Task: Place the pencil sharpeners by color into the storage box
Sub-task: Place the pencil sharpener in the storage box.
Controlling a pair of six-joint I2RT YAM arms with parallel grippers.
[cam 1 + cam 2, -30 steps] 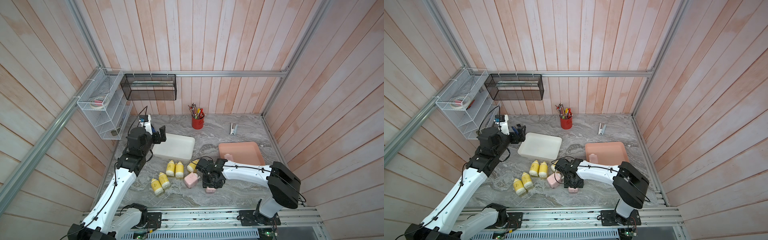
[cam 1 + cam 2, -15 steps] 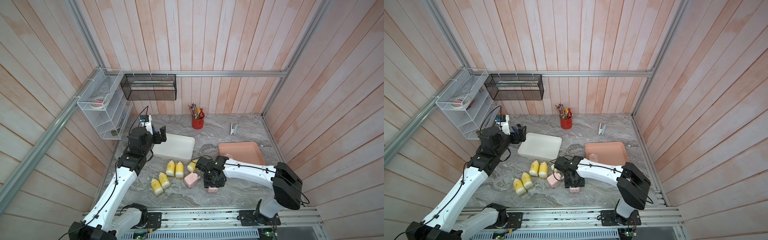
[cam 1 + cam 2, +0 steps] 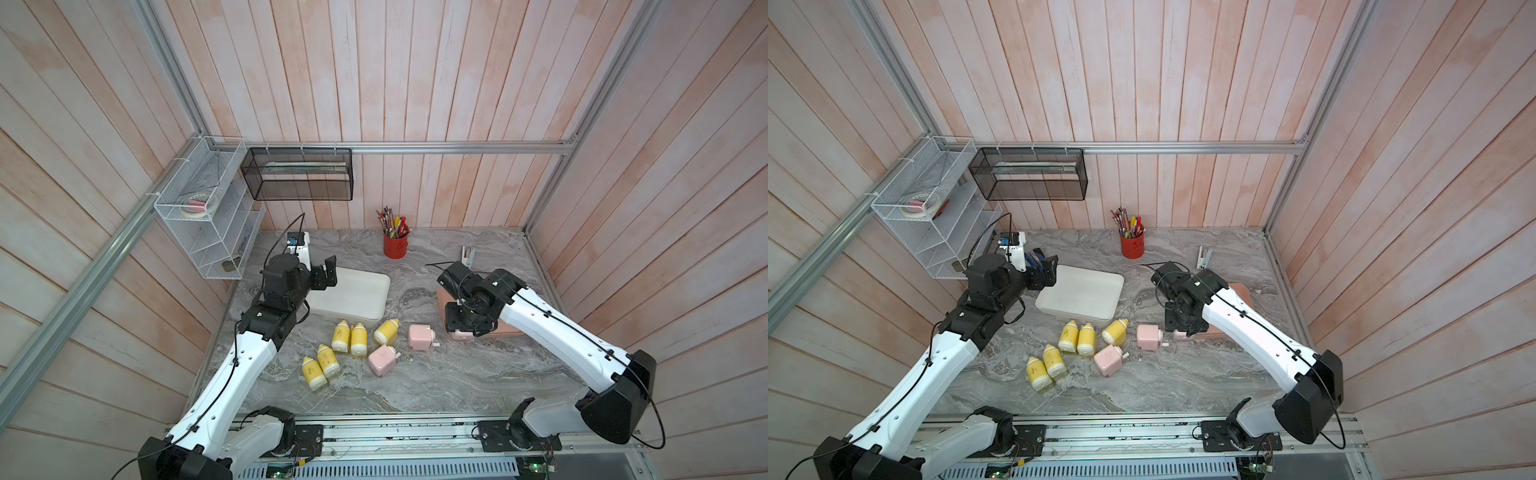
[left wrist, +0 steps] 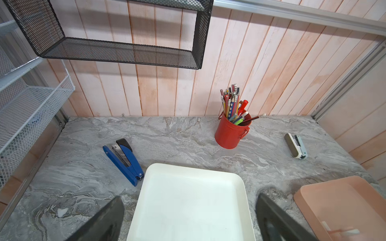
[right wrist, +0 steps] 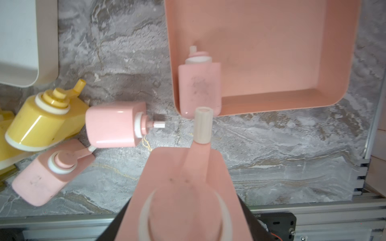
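Observation:
My right gripper [image 3: 462, 328] is shut on a pale pink pencil sharpener [image 5: 183, 194], held crank-forward just above the near left corner of the pink storage tray [image 5: 271, 62]. One pink sharpener [image 5: 199, 87] lies inside that tray. Two more pink ones [image 3: 419, 336] [image 3: 382, 360] lie on the marble, next to several yellow bottle-shaped sharpeners [image 3: 349, 338]. My left gripper [image 4: 189, 200] is open and holds nothing, hovering over the left edge of the empty white tray [image 3: 353, 297].
A red pencil cup [image 3: 395, 245] stands at the back wall. A blue stapler [image 4: 124, 160] lies left of the white tray and a small grey stapler [image 3: 467, 255] at the back right. A black mesh shelf [image 3: 297, 174] and a white wire rack [image 3: 203, 224] hang on the walls.
My right gripper has carried the pink sharpener up and to the right, from the front middle of the table to the pink tray's near corner. The left arm has stayed put.

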